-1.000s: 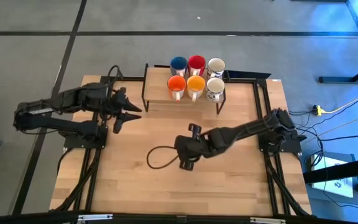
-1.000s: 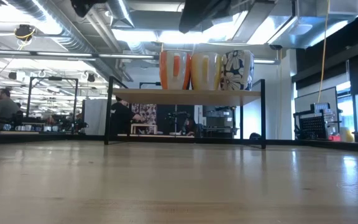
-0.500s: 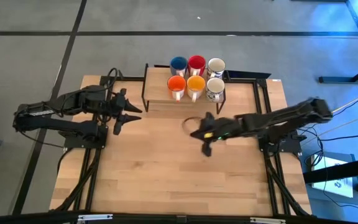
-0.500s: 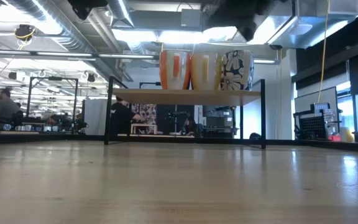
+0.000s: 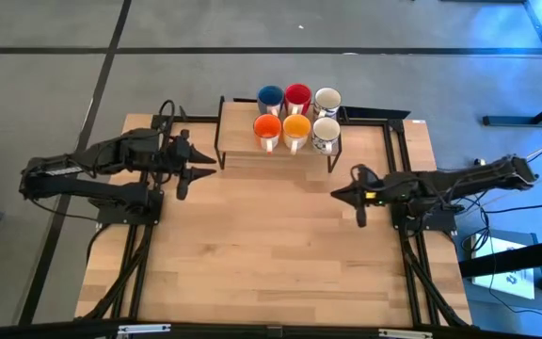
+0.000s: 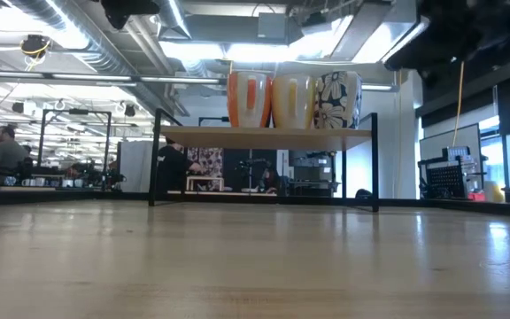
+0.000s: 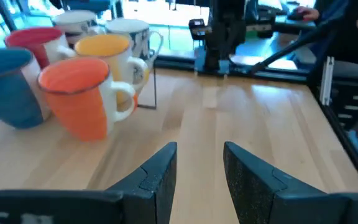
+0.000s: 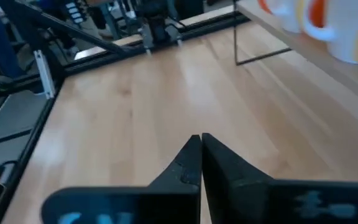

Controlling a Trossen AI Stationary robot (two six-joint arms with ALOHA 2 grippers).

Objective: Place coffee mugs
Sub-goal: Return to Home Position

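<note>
Coffee mugs [image 5: 297,115] stand in two rows of three on the shelf [image 5: 241,156] at the far edge of the surface [image 5: 252,264]. My left end effector [image 5: 198,178] hovers left of the shelf, narrowly open and empty. My right end effector [image 5: 338,194] hangs over the right side, closed tight on nothing.

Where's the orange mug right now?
In the high view, the orange mug stands on the shelf at the table's far edge, leftmost in the near row, with the yellow mug beside it and the blue mug behind it.
</note>
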